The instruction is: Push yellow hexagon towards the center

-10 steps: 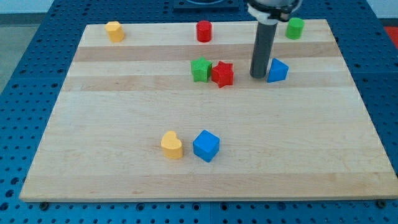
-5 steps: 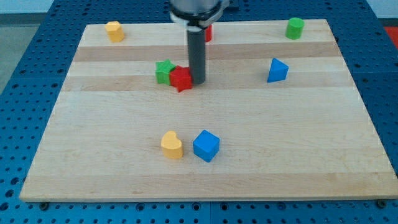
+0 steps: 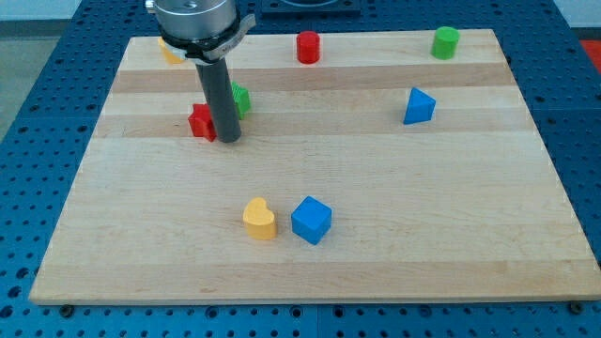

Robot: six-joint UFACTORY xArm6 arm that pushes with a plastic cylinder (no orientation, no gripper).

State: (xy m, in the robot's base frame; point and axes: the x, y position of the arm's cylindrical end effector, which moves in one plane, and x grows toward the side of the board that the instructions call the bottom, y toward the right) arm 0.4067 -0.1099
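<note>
The yellow hexagon (image 3: 169, 52) sits at the board's top left corner, mostly hidden behind the arm's head. My tip (image 3: 228, 140) rests on the board at the left of centre, well below and to the right of the hexagon. It touches the right side of a red star block (image 3: 201, 122). A green star block (image 3: 240, 99) stands just behind the rod on its right.
A red cylinder (image 3: 308, 46) stands at the top middle and a green cylinder (image 3: 445, 41) at the top right. A blue triangular block (image 3: 418, 105) lies right of centre. A yellow heart block (image 3: 259, 219) and a blue cube (image 3: 311, 220) sit side by side near the bottom middle.
My tip has swept from the right of centre to the left, pushing the red star and green star leftward. The red star now lies left of the rod, the green star behind it.
</note>
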